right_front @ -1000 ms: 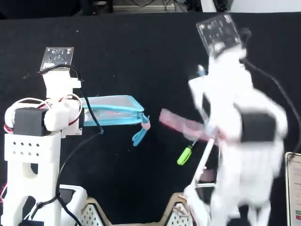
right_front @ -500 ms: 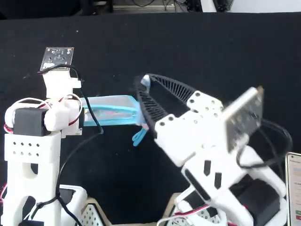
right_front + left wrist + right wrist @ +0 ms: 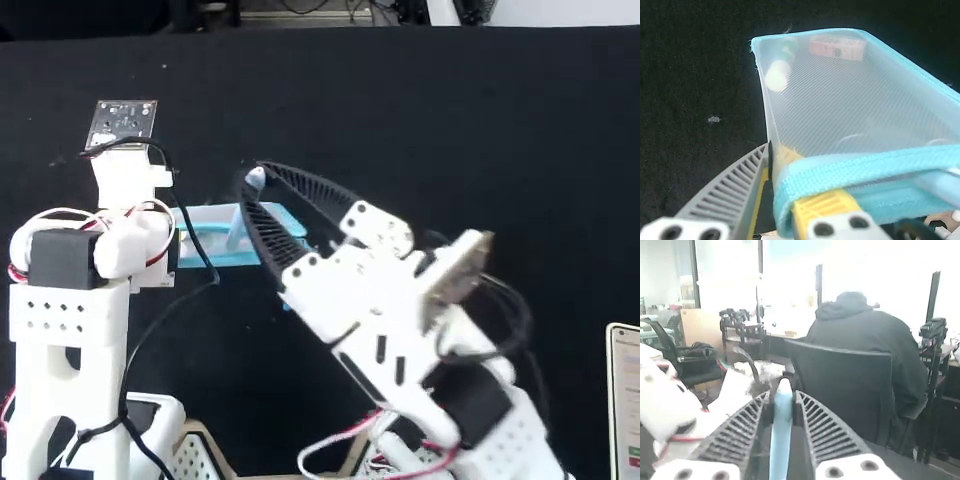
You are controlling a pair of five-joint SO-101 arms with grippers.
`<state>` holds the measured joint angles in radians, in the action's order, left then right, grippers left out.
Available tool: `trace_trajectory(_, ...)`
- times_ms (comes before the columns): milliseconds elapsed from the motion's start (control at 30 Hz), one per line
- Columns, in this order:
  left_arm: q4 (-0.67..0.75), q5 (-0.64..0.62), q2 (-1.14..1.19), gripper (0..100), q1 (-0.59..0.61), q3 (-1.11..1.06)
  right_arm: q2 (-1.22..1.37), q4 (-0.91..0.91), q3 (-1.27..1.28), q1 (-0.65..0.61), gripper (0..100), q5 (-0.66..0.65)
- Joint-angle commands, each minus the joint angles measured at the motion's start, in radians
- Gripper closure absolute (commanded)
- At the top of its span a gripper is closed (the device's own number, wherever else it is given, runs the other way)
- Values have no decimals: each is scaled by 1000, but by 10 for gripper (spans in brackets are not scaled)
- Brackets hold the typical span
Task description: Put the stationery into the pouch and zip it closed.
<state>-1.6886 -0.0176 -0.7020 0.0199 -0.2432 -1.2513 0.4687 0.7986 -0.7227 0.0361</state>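
Observation:
A translucent blue pouch (image 3: 205, 237) is held off the black table at its left end, and my left gripper (image 3: 780, 200) is shut on its zip edge. Through the pouch wall (image 3: 850, 100) a pink eraser (image 3: 836, 47) and a white cap-like piece (image 3: 777, 76) show inside. My right gripper (image 3: 250, 186) reaches across from the right and is shut on a light blue pen (image 3: 237, 222). The pen hangs steeply with its lower end at the pouch's top edge. In the right wrist view, the pen (image 3: 781, 425) sits between the ribbed black fingers (image 3: 822, 425).
The right arm's white body (image 3: 400, 330) covers the middle of the table and whatever lies beneath it. A white card (image 3: 625, 400) lies at the right edge. The left arm's base (image 3: 60, 340) stands at the front left.
The right arm swung from the right side leftward across the table, carrying the blue pen to the pouch's top edge. The left arm and pouch have stayed put.

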Motion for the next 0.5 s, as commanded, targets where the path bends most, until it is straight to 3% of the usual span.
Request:
trace_trajectory(0,0,3,-9,970,-5,8,-8,-140,102,20,987,2)
trace_trajectory(267,2,3,-9,970,-5,8,-12,-230,266,86,987,2)
trace_trajectory(467,2,3,-9,970,-5,8,-10,-91,266,17,960,-17)
